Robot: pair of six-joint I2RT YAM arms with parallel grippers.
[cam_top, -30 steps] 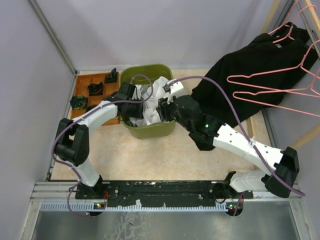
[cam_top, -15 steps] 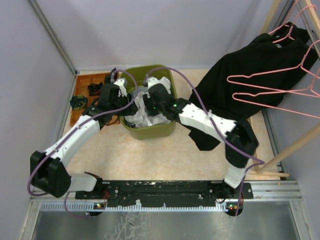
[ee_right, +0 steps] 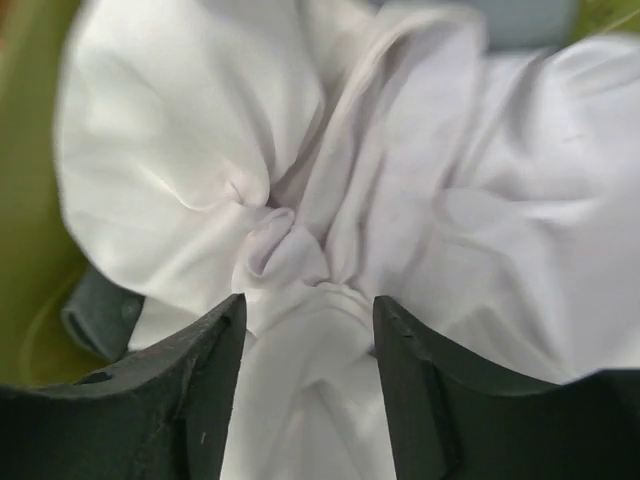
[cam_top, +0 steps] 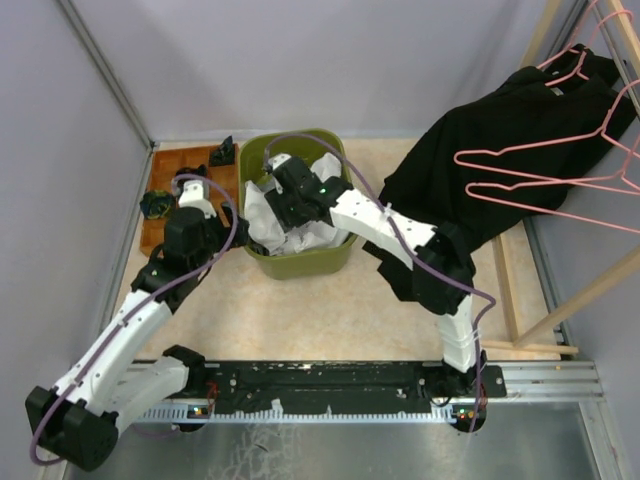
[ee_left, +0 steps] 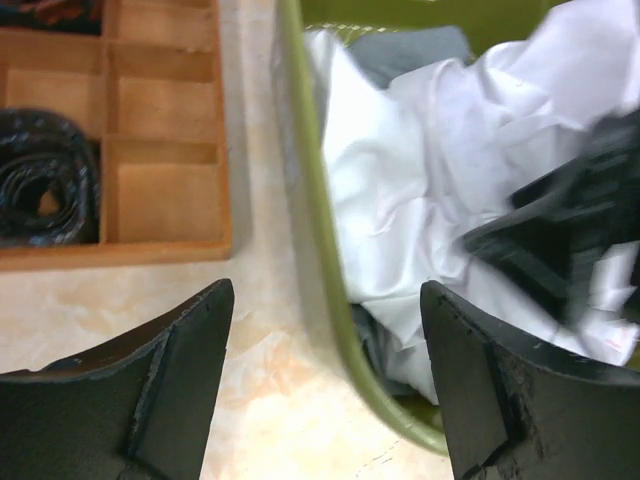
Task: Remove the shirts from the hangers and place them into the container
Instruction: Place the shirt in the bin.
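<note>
The olive-green container (cam_top: 300, 262) stands mid-table with a crumpled white shirt (cam_top: 322, 168) in it, over a grey shirt (ee_left: 420, 45). My right gripper (cam_top: 283, 218) is down inside the tub. In the right wrist view it (ee_right: 308, 310) is open, its fingers straddling a bunched fold of the white shirt (ee_right: 300, 150). My left gripper (cam_top: 232, 222) hangs open over the tub's near-left rim (ee_left: 330, 300) and holds nothing. A black shirt (cam_top: 480, 150) hangs at the right on a pink hanger (cam_top: 572, 62). An empty pink hanger (cam_top: 540, 185) hangs in front of it.
A brown wooden compartment tray (cam_top: 160, 225) lies left of the tub, with dark rolled items (ee_left: 40, 190) in its cells. Light wooden rack poles (cam_top: 580, 295) cross the right side. Grey walls close in the left and back.
My left gripper has pulled out of the tub to the left and opened. The right gripper moved further into the tub over the white shirt; its jaws narrowed, then opened again.
</note>
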